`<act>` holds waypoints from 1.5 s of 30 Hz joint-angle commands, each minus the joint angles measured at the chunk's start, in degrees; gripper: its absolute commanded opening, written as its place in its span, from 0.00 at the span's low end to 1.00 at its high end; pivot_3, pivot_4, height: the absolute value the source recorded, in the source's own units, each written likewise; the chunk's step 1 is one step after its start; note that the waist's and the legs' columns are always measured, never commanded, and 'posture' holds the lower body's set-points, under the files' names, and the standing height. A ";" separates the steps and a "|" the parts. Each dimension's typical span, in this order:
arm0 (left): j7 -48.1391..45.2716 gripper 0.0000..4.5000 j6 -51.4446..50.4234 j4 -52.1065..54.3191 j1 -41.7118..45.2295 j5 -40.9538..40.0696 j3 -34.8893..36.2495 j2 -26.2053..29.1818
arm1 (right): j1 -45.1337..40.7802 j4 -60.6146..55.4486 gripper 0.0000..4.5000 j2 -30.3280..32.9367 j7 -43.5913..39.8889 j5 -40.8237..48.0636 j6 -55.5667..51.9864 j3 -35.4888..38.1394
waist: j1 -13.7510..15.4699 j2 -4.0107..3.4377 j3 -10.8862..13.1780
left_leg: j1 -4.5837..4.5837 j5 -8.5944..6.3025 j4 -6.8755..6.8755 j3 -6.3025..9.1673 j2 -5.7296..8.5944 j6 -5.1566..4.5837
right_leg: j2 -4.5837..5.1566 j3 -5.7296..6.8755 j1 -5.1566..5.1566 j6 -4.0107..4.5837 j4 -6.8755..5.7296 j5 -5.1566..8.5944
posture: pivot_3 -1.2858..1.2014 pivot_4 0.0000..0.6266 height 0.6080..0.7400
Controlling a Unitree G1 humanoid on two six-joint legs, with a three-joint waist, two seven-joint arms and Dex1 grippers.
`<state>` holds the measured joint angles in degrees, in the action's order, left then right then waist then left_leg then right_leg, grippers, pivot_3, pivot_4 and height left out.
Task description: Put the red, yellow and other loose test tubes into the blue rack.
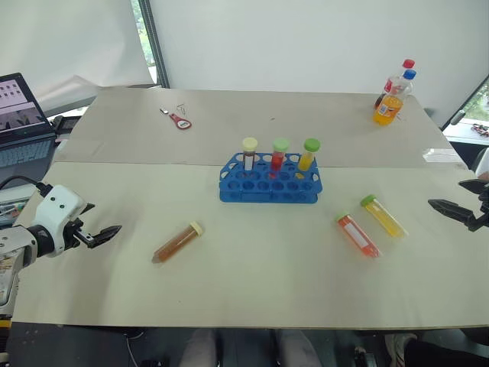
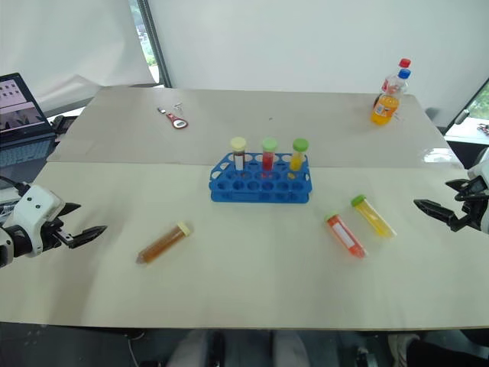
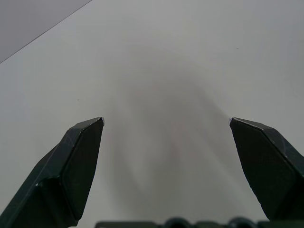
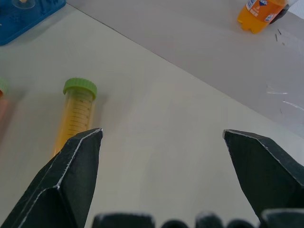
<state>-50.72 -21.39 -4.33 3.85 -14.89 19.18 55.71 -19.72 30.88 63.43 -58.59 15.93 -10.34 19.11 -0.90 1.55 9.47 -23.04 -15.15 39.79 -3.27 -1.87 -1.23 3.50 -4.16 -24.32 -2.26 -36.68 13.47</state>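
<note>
My left hand [image 1: 107,233] hovers over the left part of the tabletop [image 1: 252,283], fingers spread wide and empty. My right hand [image 2: 428,208] hovers at the right edge of the tabletop, fingers likewise spread wide, grasping nothing.

The brown test tube [image 1: 177,241] with a cream cap lies on its side just inward of my left hand, well apart from its fingertips, cap end pointing away from me. The yellow test tube [image 1: 383,216] with a green cap lies on its side inward of my right hand, near but not touching; in the right wrist view it sits beside one finger [image 4: 71,180], cap end pointing away. The red-orange test tube [image 1: 357,234] lies alongside the yellow one, on the side farther from my right hand.

The blue rack [image 1: 269,187] stands between both hands, farther forward than either. Its rear row holds three upright tubes: a cream-capped one [image 1: 250,154], a red one [image 1: 279,154] with a green cap, and a yellow one [image 1: 309,154] with a green cap.

An orange soda bottle [image 1: 390,103] stands at the far corner, well forward of my right hand.
</note>
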 commanded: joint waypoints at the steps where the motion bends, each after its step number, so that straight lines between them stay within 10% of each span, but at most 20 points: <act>1: -0.20 1.00 0.90 0.86 -0.78 -0.30 2.27 0.59 | -1.39 -0.21 1.00 0.64 -0.07 0.41 0.52 1.30 | -0.02 0.00 0.00 | 0.00 0.00 0.00 0.00 0.00 0.00 | 0.00 0.00 0.00 0.00 0.00 0.00 | 0.52 0.24 0.95; 20: -2.76 1.00 1.71 4.06 6.64 -6.48 0.61 -1.34 | -6.27 -3.75 1.00 -1.35 0.74 3.25 -6.00 0.88 | 0.02 0.00 0.00 | -0.02 0.00 0.02 -0.03 0.00 0.00 | 0.01 0.00 -0.04 0.00 -0.04 -0.01 | 0.52 0.24 0.95; 33: -11.08 1.00 -14.12 31.86 18.13 -21.47 -15.51 -3.29 | -27.20 -2.63 1.00 -1.32 -6.52 -10.60 -32.44 -27.39 | -0.13 -0.02 0.01 | -0.14 0.00 0.02 0.02 0.08 -0.01 | -0.09 -0.01 -0.18 0.03 -0.04 0.01 | 0.52 0.24 0.95; 45: -13.40 1.00 -8.68 36.05 20.11 -19.28 -21.47 -7.42 | -43.35 26.18 1.00 -11.86 -16.22 -26.85 -21.18 -43.54 | -0.14 -0.04 0.03 | -0.21 0.00 0.05 0.05 0.14 0.00 | -0.09 0.01 -0.18 0.03 0.04 0.01 | 0.52 0.24 0.95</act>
<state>-64.40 -31.18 30.70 23.04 -34.42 -2.63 48.54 -61.50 54.96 50.94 -73.32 -8.68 -33.95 -23.98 -1.04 1.51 9.49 -23.25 -15.15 39.86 -3.22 -1.73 -1.23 3.42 -4.14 -24.50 -2.23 -36.65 13.47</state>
